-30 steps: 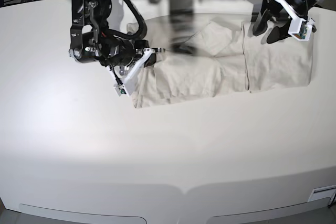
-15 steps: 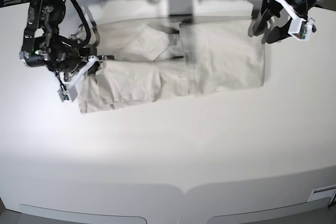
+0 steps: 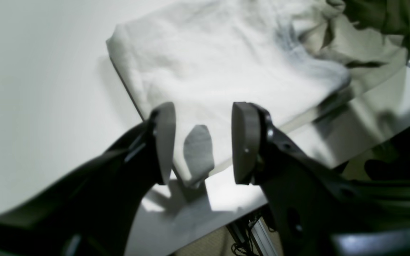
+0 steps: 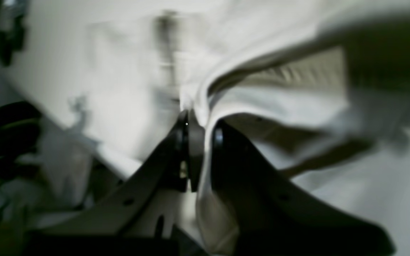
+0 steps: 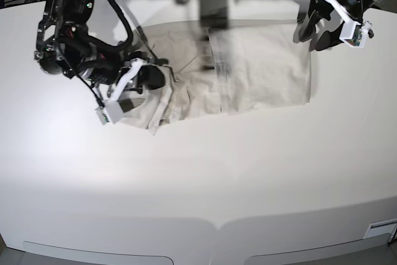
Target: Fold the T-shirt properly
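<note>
While gripping the T-shirt [image 5: 248, 72], right end effector [image 4: 199, 129] is pinching a cloth fold.
Left end effector [image 3: 203, 142] is hovering spread above the table [image 5: 198, 178].

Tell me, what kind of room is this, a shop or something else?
Probably a robotics lab or test bench, not a shop. Two black robot arms work over a bare white table, the right gripper pinching a beige T-shirt, with cables hanging behind the table's far edge.
</note>
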